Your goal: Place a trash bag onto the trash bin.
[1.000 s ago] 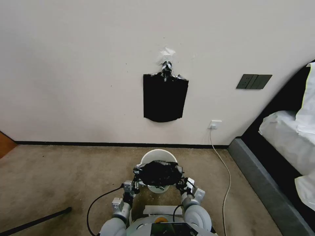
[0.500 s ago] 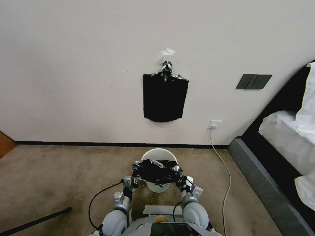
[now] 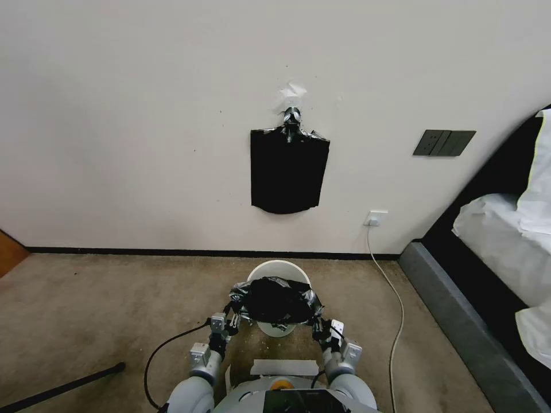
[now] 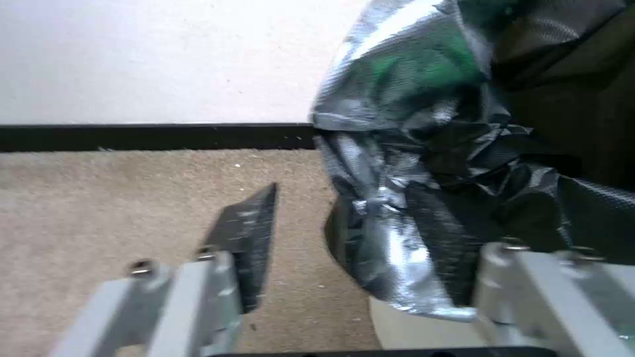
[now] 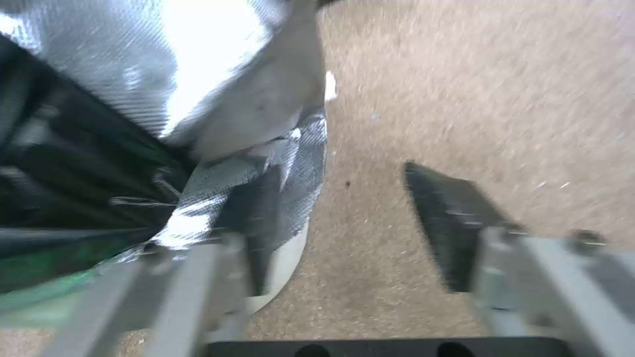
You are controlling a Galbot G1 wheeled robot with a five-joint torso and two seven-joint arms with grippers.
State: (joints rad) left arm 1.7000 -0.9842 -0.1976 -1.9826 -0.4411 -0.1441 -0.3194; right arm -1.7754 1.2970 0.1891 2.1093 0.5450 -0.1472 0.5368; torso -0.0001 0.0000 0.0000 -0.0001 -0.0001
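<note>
Both grippers, L point(image 3: 231, 324) & R point(image 3: 317, 328), fingers apart w/ trash bag point(image 3: 275, 299) loose over trash bin point(image 3: 278, 272) near rim: risk film slips off, not hooked.

The trash bag point(image 3: 277, 300) is glossy black with silvery sheen on its crinkled folds; in the left wrist view a green tint shows on its upper folds point(image 4: 423, 64). The trash bin point(image 3: 277, 269) under it is cream-white. At 12 o'clock from the bin, a flat bundle of bags point(image 3: 288, 172) on the wall is plain black. The wall point(image 3: 115, 115) is off-white with a black baseboard point(image 3: 143, 250). The carpet point(image 3: 103, 310) is mottled tan-brown. At 2 o'clock a switch plate point(image 3: 443, 143) is dark grey; the outlet point(image 3: 375, 218) and its cord point(image 3: 396, 310) are white. The left gripper point(image 4: 360, 248) and right gripper point(image 5: 344, 223) have light grey frames with black finger pads.
</note>
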